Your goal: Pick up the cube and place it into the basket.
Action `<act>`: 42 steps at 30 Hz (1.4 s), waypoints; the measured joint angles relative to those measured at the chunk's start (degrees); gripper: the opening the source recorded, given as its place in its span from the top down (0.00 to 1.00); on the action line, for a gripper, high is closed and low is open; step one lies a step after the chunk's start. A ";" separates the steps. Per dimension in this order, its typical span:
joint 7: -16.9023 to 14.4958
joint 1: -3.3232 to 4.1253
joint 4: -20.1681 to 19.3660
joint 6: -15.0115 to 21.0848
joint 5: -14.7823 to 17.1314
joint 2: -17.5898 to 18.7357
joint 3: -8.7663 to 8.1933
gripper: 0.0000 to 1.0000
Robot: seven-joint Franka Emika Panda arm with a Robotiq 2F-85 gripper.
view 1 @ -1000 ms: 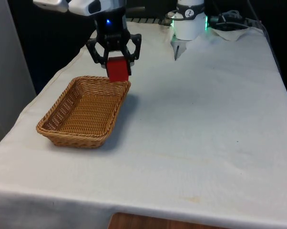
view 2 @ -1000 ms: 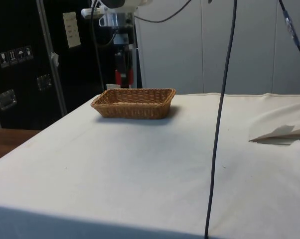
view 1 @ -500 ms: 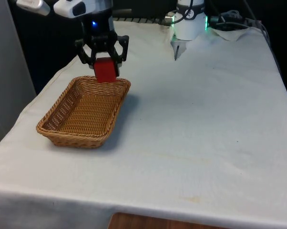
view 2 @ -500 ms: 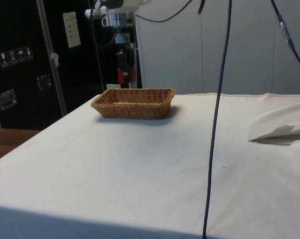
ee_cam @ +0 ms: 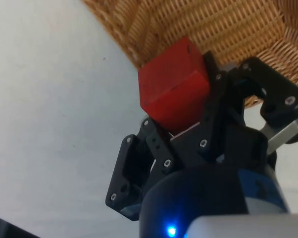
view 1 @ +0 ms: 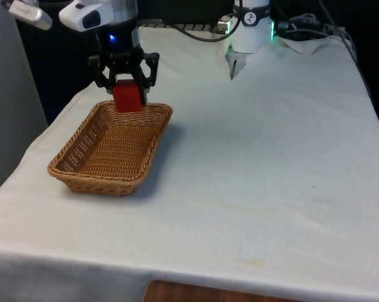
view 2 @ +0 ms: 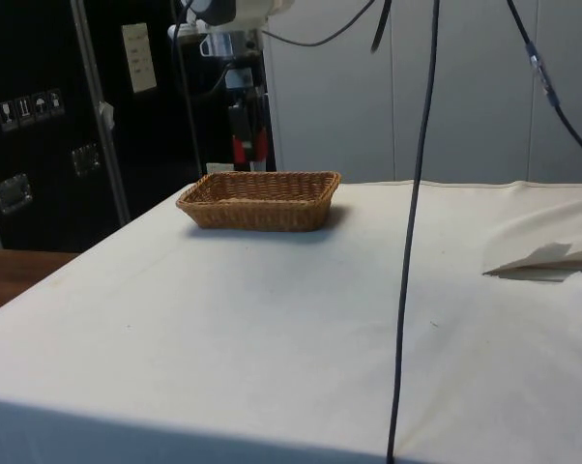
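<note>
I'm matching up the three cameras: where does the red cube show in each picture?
Front view: red cube held in the tool, above the basket's far end.
Side view: cube above the basket's far rim.
Wrist view: cube between the fingers, at the basket's edge.
Shared landmark: the basket.

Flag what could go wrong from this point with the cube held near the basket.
1. The hand holds the red cube near the basket's far rim, not over its middle. Released here, the cube might strike the rim and tumble onto the white cloth.
2. The cube hangs well above the basket floor; dropped from there, it could bounce out.
3. The wrist view shows the fingers gripping only the cube's rear part, so it might twist or slip early.
</note>
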 measured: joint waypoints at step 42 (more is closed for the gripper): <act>0.69 -0.17 1.20 1.15 0.17 4.47 -1.43 1.00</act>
